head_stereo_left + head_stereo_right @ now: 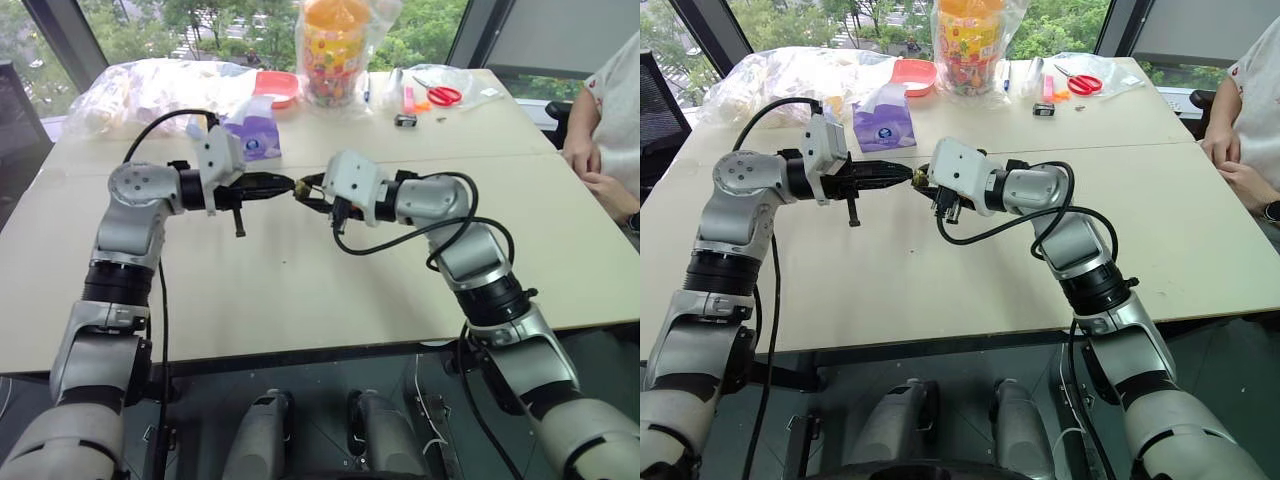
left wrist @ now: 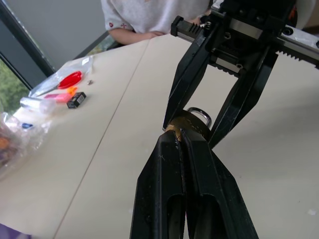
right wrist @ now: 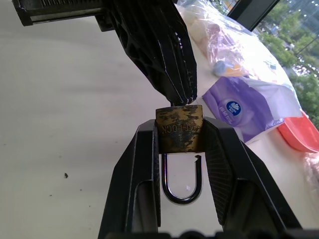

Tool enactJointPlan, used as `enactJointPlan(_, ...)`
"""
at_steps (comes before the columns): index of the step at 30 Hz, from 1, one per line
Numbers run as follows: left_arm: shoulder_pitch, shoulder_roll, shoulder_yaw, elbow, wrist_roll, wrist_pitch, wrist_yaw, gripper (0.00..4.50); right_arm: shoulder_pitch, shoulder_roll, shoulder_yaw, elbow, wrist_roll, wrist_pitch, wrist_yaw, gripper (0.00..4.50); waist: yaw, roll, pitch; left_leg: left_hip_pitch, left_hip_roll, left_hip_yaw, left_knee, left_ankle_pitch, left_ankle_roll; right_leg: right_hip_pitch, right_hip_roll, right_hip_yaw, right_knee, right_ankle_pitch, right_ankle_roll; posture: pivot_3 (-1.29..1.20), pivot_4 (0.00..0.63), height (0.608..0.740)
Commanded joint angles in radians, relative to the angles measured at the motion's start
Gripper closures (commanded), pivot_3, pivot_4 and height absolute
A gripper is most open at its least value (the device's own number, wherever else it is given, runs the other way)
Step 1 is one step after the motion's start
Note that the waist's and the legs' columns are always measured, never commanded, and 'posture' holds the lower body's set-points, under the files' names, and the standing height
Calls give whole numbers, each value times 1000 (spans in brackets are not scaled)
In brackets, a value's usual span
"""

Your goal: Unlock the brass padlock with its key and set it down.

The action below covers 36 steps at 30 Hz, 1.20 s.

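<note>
Right tool (image 3: 180,144) clamped on brass padlock (image 3: 179,130), shackle sprung open; left tool (image 2: 180,134) pinched shut at its base, above the surface (image 1: 300,290).

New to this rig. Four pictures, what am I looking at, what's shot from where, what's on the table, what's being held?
It is a humanoid robot with two arms, each ending in black two-fingered jaws. Two pictures come from its head, looking down over the arms; the other two come from cameras on each wrist.

The right gripper is shut on the brass padlock, body clamped between the jaws, and one leg of the shackle looks out of the body. The left gripper is shut, its tips pressed against the end of the padlock's body; whatever it pinches is hidden.

On the table: a purple tissue pack, red scissors, a snack jar, plastic bags. A person sits at the side.
</note>
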Motion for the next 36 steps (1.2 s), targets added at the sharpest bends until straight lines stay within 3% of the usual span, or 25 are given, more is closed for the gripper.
enactJointPlan(1,-51,5,20,46,-78,291,6,4478,-55,-25,-14,-68,-58,-135,-45,3820,-1,0,0,0,0,0,0,0,0,0,0,0,0,0,0,0,150,740)
enactJointPlan(4,-110,20,72,123,-152,459,5,3720,-56,-33,2,-59,-101,-205,-63,3820,-5,0,0,0,0,0,0,0,0,0,1,0,0,1,2,0,150,740)
enactJointPlan(6,-128,29,87,142,-177,510,-4,2851,-56,-31,6,-55,-119,-236,-71,3820,-10,0,0,0,0,0,0,0,0,0,1,0,0,1,3,0,150,740)
enactJointPlan(21,-109,64,97,81,-232,583,-116,2851,-41,-40,10,-30,-178,-299,-74,3820,-5,0,0,0,2,-1,0,0,0,0,3,1,0,0,0,0,150,740)
enactJointPlan(36,-150,-21,95,119,-230,566,-71,2851,-35,-31,21,-44,-183,-290,-70,3820,-4,0,0,0,2,0,0,0,0,0,3,1,0,0,0,0,150,740)
